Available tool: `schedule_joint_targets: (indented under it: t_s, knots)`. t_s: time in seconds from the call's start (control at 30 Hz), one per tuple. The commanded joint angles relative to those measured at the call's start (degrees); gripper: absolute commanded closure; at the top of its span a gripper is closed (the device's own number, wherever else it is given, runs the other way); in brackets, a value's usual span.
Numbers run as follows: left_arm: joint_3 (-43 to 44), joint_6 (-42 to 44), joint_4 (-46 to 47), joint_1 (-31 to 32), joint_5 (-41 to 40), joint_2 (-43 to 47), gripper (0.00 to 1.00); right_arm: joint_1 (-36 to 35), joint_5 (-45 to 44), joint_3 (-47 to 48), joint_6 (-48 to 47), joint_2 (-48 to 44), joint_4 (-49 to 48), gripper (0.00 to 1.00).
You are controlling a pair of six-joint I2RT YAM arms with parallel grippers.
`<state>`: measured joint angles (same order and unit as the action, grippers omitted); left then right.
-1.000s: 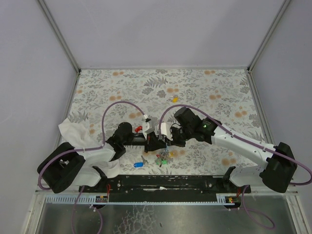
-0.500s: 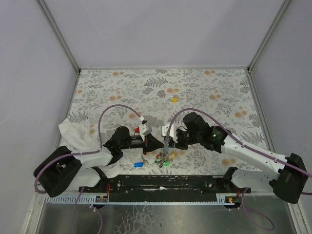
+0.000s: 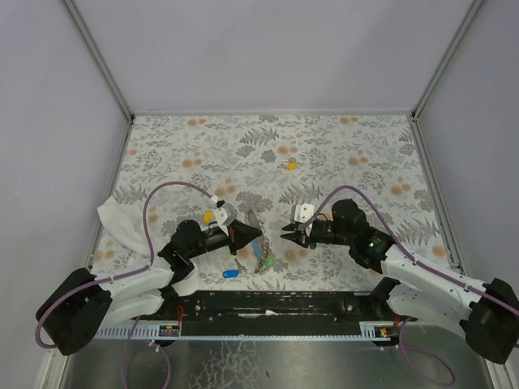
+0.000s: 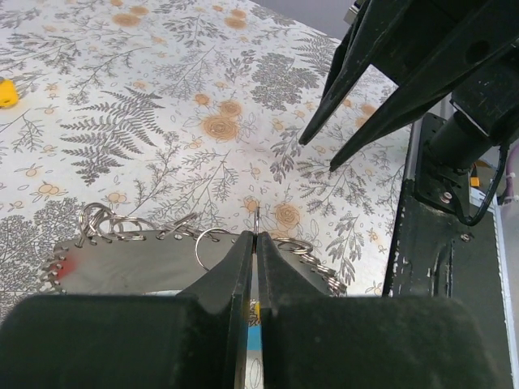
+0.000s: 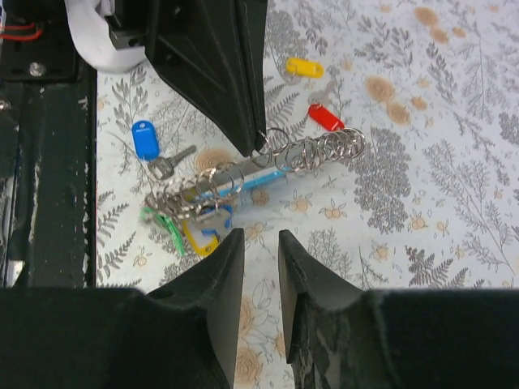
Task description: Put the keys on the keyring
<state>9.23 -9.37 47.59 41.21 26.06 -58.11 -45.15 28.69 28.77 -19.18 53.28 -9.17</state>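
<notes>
The keyring [image 3: 256,229] is a flat grey plate with metal rings along its edges, lying between the two grippers, with green and yellow keys [image 3: 266,263] clustered at its near end. My left gripper [image 3: 258,233] is shut on one thin wire ring [image 4: 256,220] of it. In the right wrist view the keyring [image 5: 276,162] lies ahead of my right gripper [image 5: 261,237], which is open, empty and a little short of it. Loose keys lie around: a blue one [image 5: 146,139], a red one [image 5: 324,117] and a yellow one [image 5: 304,67]. The blue key [image 3: 229,273] also shows from above.
A white cloth [image 3: 122,223] lies at the left by the left arm. Another yellow key [image 3: 290,164] lies alone further back, also in the left wrist view [image 4: 6,91]. The black base rail [image 3: 276,301] runs along the near edge.
The two grippers were close together over the keyring; now they have drawn apart. The right gripper has risen a little and opened, and the left has pulled back left, still on the ring.
</notes>
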Motion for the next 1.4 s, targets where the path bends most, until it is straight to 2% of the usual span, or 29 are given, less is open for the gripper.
schedule_joint_targets:
  t_s: [0.0,0.1,0.23,0.37,0.6,1.37]
  knots:
    - [0.2,-1.7,6.0,0.4,-3.7,0.3,1.00,1.1,5.9,-1.3,3.5,0.8,-13.2,0.69]
    - [-0.5,-3.9,10.2,0.8,-3.5,-2.5,1.00,1.2,6.6,-0.9,3.2,2.8,-13.8,0.69]
    - [0.7,-2.5,8.6,0.8,-2.4,-4.6,1.00,2.0,6.1,-1.0,2.5,4.1,-14.1,0.69]
    - [1.8,0.3,4.8,0.8,-0.6,-4.3,1.00,3.0,7.0,-1.0,2.2,5.6,-14.3,0.69]
    - [0.6,0.4,7.9,0.9,1.3,-4.0,1.00,3.4,11.9,-0.2,3.2,10.2,-17.7,0.69]
    - [-0.9,0.0,13.0,0.8,4.8,-4.9,1.00,3.7,16.2,0.4,3.8,16.0,-21.9,0.72]
